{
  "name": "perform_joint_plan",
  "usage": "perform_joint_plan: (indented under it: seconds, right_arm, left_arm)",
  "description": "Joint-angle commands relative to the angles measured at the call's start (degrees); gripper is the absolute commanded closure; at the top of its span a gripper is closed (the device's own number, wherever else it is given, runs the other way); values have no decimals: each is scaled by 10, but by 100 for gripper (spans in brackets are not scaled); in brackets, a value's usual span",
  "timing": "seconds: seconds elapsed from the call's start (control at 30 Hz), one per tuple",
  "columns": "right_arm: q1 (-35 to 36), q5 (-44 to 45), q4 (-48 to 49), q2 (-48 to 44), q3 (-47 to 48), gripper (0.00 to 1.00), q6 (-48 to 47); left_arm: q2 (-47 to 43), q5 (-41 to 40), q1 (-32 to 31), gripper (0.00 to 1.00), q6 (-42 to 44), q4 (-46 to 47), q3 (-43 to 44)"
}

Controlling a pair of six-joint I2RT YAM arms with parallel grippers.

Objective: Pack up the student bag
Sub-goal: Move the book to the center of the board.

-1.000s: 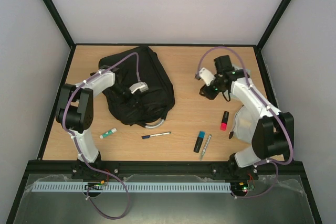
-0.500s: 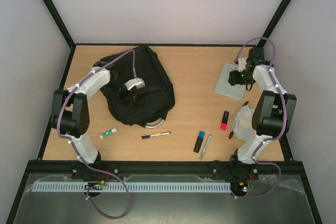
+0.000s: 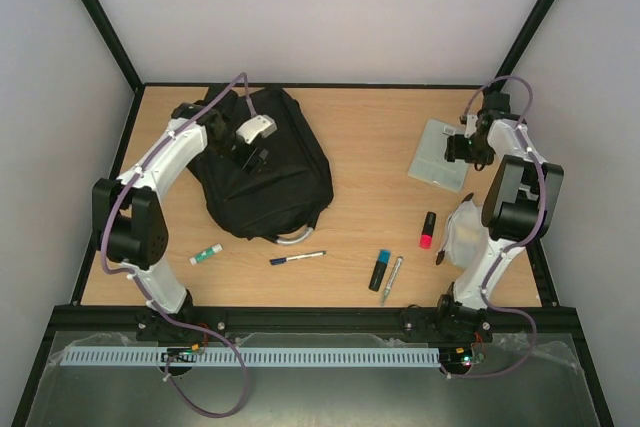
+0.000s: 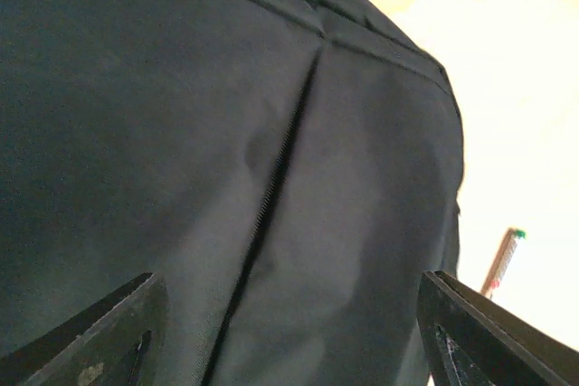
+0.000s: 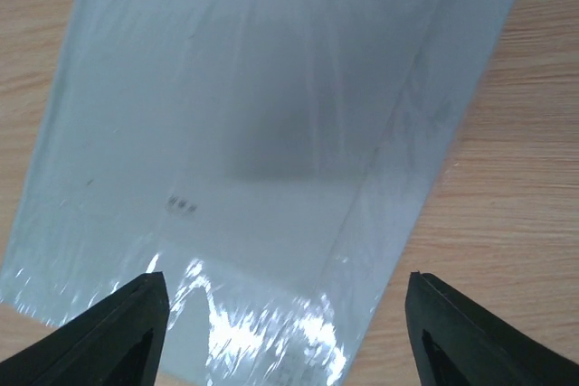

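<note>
— Both arms have shifted since a second ago; my left hand (image 3: 254, 157) hangs spread over the student bag (image 3: 275, 187), gripping nothing.
— And the right?
— My right hand (image 3: 462, 149) is released too, fingers apart above the flat plastic-wrapped packet (image 3: 432, 165). Bag lies on the tabletop's (image 3: 370, 137) far-left part, under my left arm.

Bare table (image 3: 370, 137) separates student bag (image 3: 270, 172) and packet (image 3: 432, 157).
</note>
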Motion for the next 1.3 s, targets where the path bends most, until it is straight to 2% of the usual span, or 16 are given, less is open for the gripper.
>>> perform_joint_plan:
  seconds: [0.0,0.1,0.4,0.5,0.67,0.97,1.27]
  right_arm:
    - [-22,3,-25,47,49,26,20]
    - [-32,-6,-32,84,83,25,25]
    - [-34,-64,-56,157,149,25,9]
    - [-32,-72,-65,170,153,28,-5]
    - [-17,-109,-106,191,166,36,-34]
    - [40,-170,-124,185,143,42,-43]
    - [129,-157,-124,205,154,43,-50]
  left_arm:
    - [11,-54,-9,21,-121,58,24]
    - [27,-54,-11,19,-149,66,43]
    - [93,27,-12,14,-196,72,134]
    - [111,-8,-18,10,-199,71,146]
    - [132,9,-19,7,-211,73,160]
    - [141,36,-19,7,-223,83,155]
    - [164,52,-20,9,-214,89,174]
